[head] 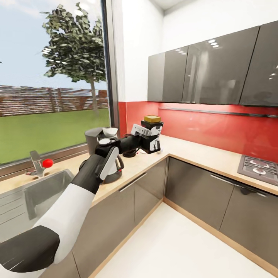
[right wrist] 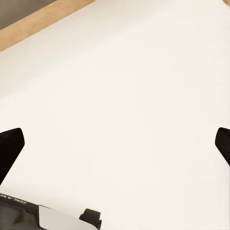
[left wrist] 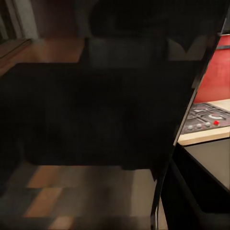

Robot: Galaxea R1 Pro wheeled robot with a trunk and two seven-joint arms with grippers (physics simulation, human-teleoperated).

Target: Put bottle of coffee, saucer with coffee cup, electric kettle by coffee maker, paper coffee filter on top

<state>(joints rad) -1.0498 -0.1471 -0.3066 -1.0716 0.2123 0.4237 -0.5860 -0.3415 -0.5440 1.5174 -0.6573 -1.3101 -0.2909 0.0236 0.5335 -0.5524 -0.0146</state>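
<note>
— Hanging above the corner of the bench, that's where the bottle of coffee is right now: upright, tan lid on top, pinched by the left gripper around its dark body.

— Will it slip?

— I'd guess it's glass, so stiff, smooth and breakable, with some weight for its size. The fingers are clamped on the body below the lid, which looks the sensible place; gripping the lid alone would risk it twisting loose. Setting it down gently matters more than anything.

— And where does it go?

— From the bottle, the coffee maker stands at about nine o'clock, back by the window, with a white cup-like shape on its top. Nearer, at seven o'clock, the electric kettle sits on the bench, partly behind the arm. The sink lies further along that way. A hob sits at about three o'clock on the other run of bench.

— The other arm?

— The right gripper hangs over pale floor, its dark fingers spread wide, holding nothing.
</note>
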